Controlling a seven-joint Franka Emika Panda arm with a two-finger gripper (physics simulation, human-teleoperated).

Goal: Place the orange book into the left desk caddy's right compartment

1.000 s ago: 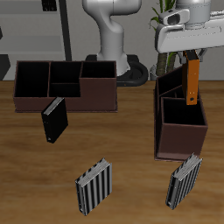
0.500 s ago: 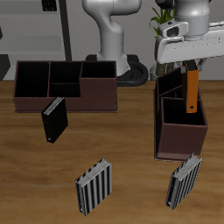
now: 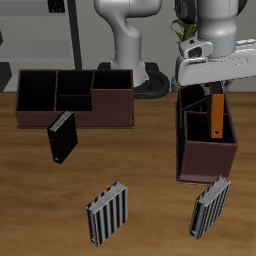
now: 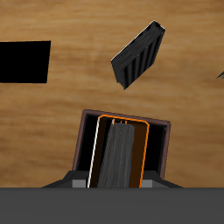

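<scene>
The orange book (image 3: 216, 115) hangs upright with my gripper (image 3: 214, 88) shut on its upper end. Its lower end is below the rim of the right desk caddy, a dark brown box, near the wall that faces away from the other caddy. In the wrist view the book (image 4: 121, 153) shows end-on, an orange outline inside one walled compartment of the caddy (image 4: 162, 144). I cannot tell for certain which compartment that is.
A second dark brown caddy (image 3: 75, 95) stands farther back across the table, with a black book (image 3: 62, 137) upright before it. Two grey-and-black striped books (image 3: 107, 212) (image 3: 210, 205) stand near the front edge; one striped book (image 4: 140, 55) shows beside the caddy.
My gripper has come down with the orange book; its lower end has sunk from above the caddy's rim into the caddy. Nothing else has moved.
</scene>
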